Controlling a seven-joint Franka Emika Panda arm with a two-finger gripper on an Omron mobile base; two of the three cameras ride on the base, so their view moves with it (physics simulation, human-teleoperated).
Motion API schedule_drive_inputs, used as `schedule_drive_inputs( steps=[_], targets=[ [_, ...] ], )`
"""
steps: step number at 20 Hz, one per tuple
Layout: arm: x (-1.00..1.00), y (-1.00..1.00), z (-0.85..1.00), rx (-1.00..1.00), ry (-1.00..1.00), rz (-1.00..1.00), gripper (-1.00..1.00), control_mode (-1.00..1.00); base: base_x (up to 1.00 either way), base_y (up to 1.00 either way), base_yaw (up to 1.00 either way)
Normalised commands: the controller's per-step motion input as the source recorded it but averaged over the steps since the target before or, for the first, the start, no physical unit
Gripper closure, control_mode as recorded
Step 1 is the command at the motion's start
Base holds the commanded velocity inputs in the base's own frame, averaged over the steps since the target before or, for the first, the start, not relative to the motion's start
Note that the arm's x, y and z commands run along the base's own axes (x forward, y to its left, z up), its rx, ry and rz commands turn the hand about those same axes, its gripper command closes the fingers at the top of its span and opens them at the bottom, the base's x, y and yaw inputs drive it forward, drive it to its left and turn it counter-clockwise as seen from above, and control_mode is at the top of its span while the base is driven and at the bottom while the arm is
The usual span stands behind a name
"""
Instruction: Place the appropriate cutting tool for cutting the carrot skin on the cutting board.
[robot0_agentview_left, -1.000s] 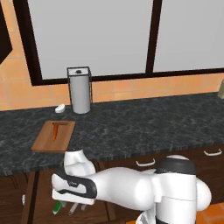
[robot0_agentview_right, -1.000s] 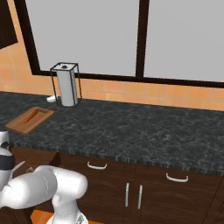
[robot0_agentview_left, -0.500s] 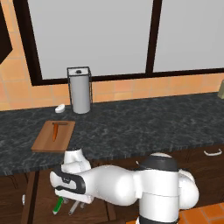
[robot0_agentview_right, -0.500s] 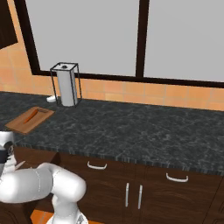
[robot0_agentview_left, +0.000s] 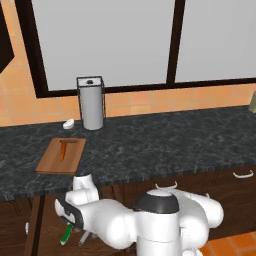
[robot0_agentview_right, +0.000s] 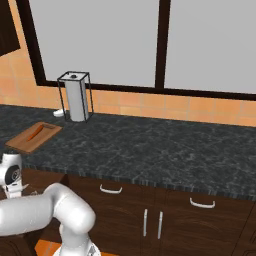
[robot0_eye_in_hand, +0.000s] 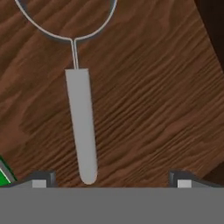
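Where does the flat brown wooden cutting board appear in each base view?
Left base view: flat brown wooden cutting board, left of centre on the counter.
Right base view: far left, near the counter's front edge.
Shared landmark: the paper towel roll behind it.

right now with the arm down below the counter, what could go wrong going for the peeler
1. The peeler lies flat on wood, handle off-centre between the open end effector fingertips; a straight closing may miss or push it.
2. The green-handled knife lies right beside it; the fingers could catch that instead.
3. The cutting board with the carrot sits up on the counter, above the hand; lifting could bump the counter edge.
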Motion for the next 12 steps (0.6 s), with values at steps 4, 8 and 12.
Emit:
schedule_drive_inputs(
  steps=[4,8,12],
  targets=[
    [0.12,0.15,-0.35,-0.06,0.01,-0.04,-1.0,-1.0,0.0,0.0,0.0],
    [0.02,0.16,-0.39,-0.03,0.01,-0.01,-1.0,-1.0,0.0,0.0,0.0],
    [0.0,0.09,-0.46,-0.01,0.0,0.0,-1.0,-1.0,0.0,0.0,0.0]
  ],
)
